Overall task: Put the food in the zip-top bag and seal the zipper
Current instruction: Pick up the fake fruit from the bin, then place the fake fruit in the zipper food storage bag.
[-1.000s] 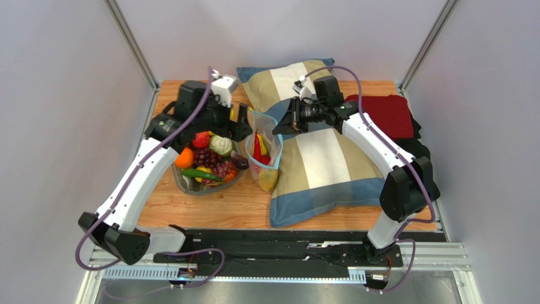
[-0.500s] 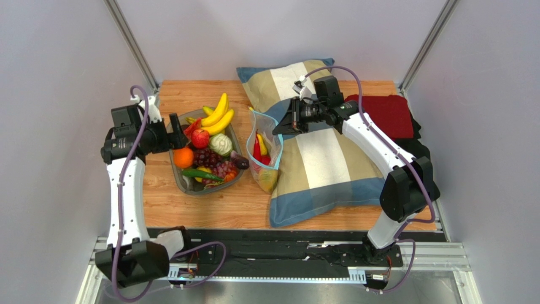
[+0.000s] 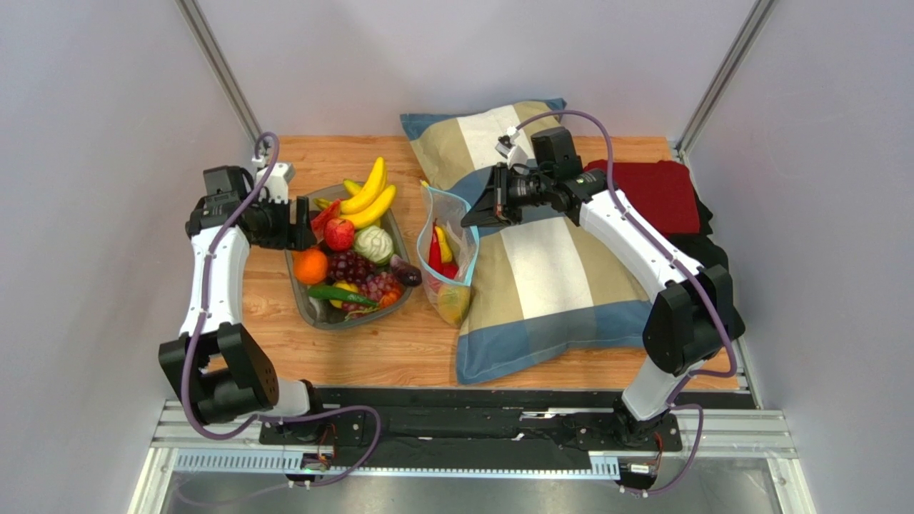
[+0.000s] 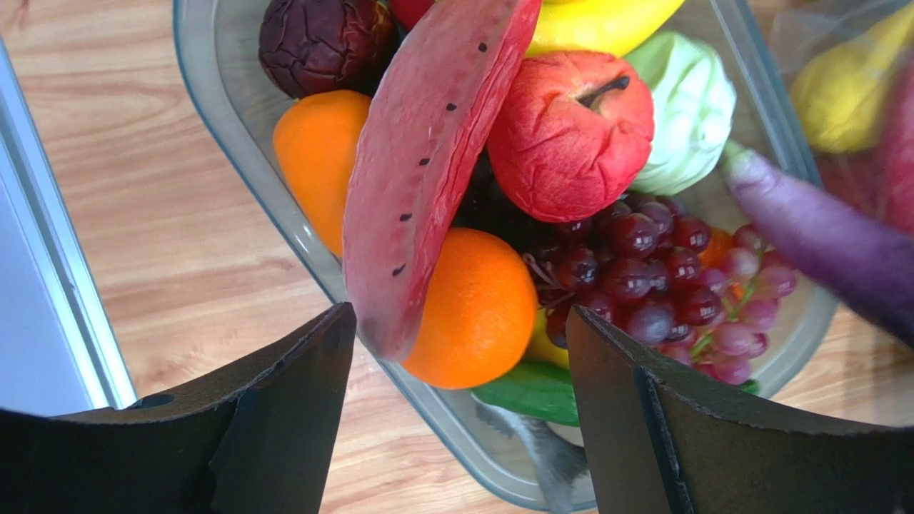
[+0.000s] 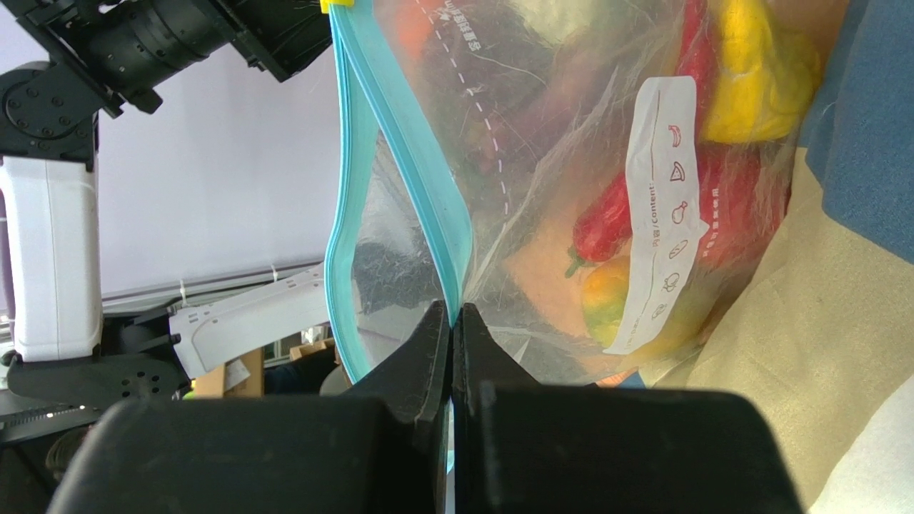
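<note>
The food lies in a greyish oval dish (image 3: 309, 313): bananas (image 3: 370, 193), a red apple (image 3: 341, 232), an orange (image 3: 312, 268) and grapes (image 3: 354, 268). My left gripper (image 3: 301, 226) is open and empty at the dish's left rim. In its wrist view the gripper (image 4: 461, 353) frames an orange (image 4: 477, 311) and a watermelon slice (image 4: 429, 161). My right gripper (image 3: 469, 218) is shut on the zipper (image 5: 402, 161) and holds the zip-top bag (image 3: 445, 268) upright with its mouth open. The bag (image 5: 558, 161) holds red and yellow pieces.
A striped pillow (image 3: 536, 268) lies under and right of the bag. A red cloth (image 3: 657, 193) lies at the back right on a dark cloth. The dish (image 4: 231, 139) also holds a cabbage (image 4: 687, 118) and an eggplant (image 4: 826, 236). Grey walls close in both sides.
My left gripper has pulled back from the bag's mouth, leftward across the dish to its left rim, uncovering the bananas. My right gripper and the bag have not moved.
</note>
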